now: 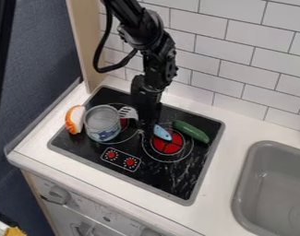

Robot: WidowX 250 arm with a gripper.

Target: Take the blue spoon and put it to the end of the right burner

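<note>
"Blue spoon [162, 133] is lying where?"

"Its handle end is showing over the upper-left part of the right burner [167, 146], just beside the black gripper [149, 126]. Handle's middle is hiding."

"Gripping it?"

"Can't tell. The view isn't showing whether the hand is open, closed or holding the spoon."

"Step?"

"Looking like pickup stage, my call. Next move is needing a sure hold, then a small lift and short shift to the burner's end. Which end, the task isn't saying."

"Edges?"

"Green cucumber [191, 132] is sitting just beside the burner, upper right. Pot [103, 123] and the spoon's slotted head [128, 112] are crowding the left. Stovetop rim [207, 164] is running down the right side; sink [239, 184] is lying well beyond."

"Room?"

"Opening up toward the front, right of the control knobs [130, 162]. Swinging left is risking the pot."
</note>
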